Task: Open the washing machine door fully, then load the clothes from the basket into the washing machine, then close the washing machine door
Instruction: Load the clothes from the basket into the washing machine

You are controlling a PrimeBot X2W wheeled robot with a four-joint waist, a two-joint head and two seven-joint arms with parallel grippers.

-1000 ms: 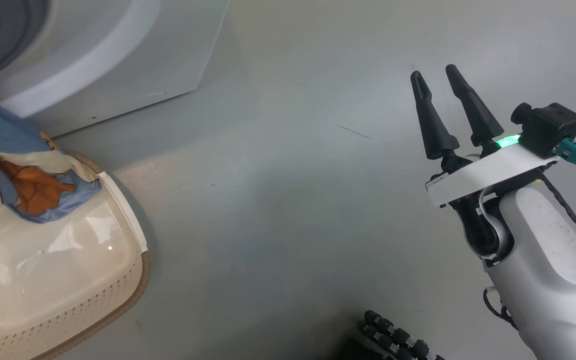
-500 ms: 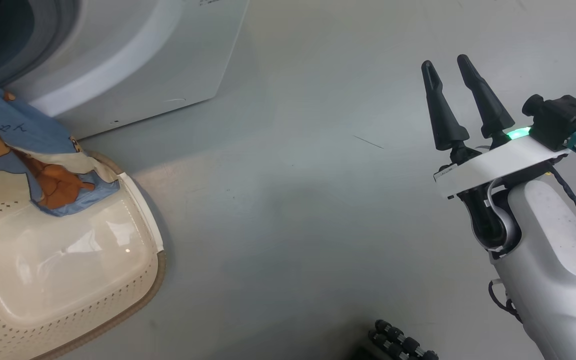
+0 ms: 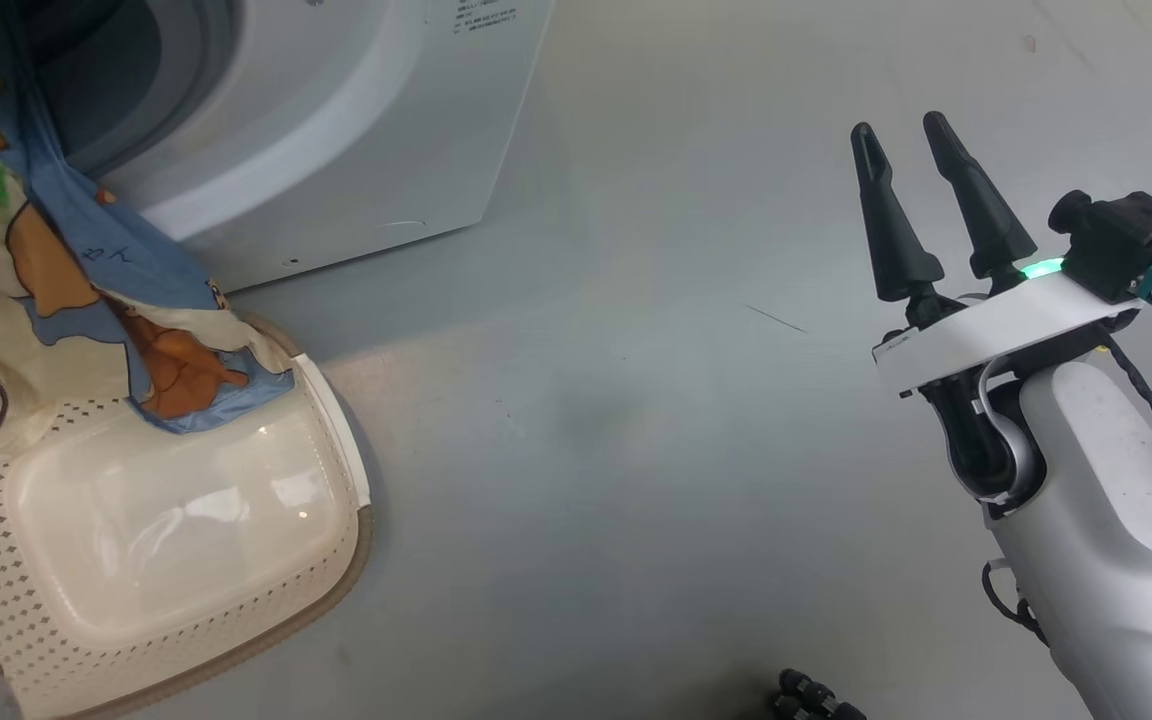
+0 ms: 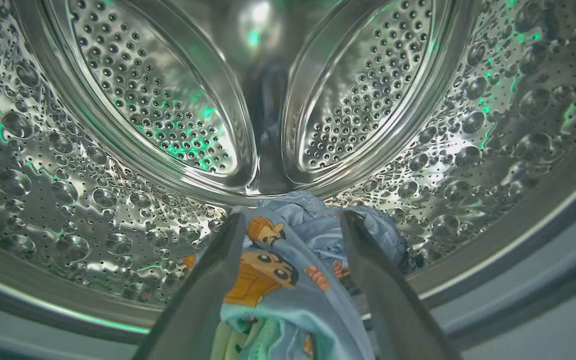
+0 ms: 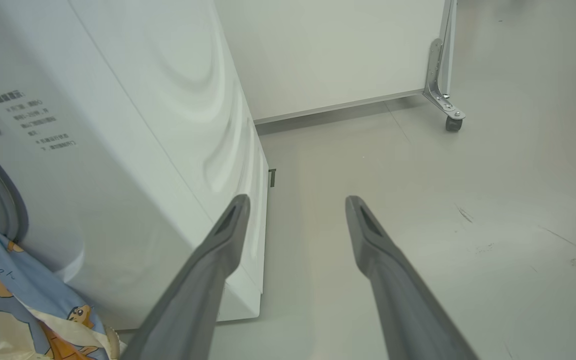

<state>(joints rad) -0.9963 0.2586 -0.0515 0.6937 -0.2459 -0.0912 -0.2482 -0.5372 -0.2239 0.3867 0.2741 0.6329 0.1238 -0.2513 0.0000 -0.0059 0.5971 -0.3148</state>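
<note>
The grey floor (image 3: 636, 450) is carrying the washing machine (image 3: 366, 120) and, just beside its front, the basket (image 3: 86, 660); farther off, a white panel's caster (image 5: 452, 123) is resting on it.

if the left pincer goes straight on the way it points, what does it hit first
Probably the blue clothes bunched right ahead of the left pincer, then the steel drum behind; depth is unclear.

Head view: washing machine (image 3: 356, 120) upper left; basket (image 3: 136, 650) lower left, on floor (image 3: 586, 450) just before it. From machine's opening, clothes (image 3: 96, 235) hang down onto basket's far rim. Far right, well apart: right gripper (image 3: 898, 125). Left wrist view: clothes in drum (image 4: 93, 200) bottom.
</note>
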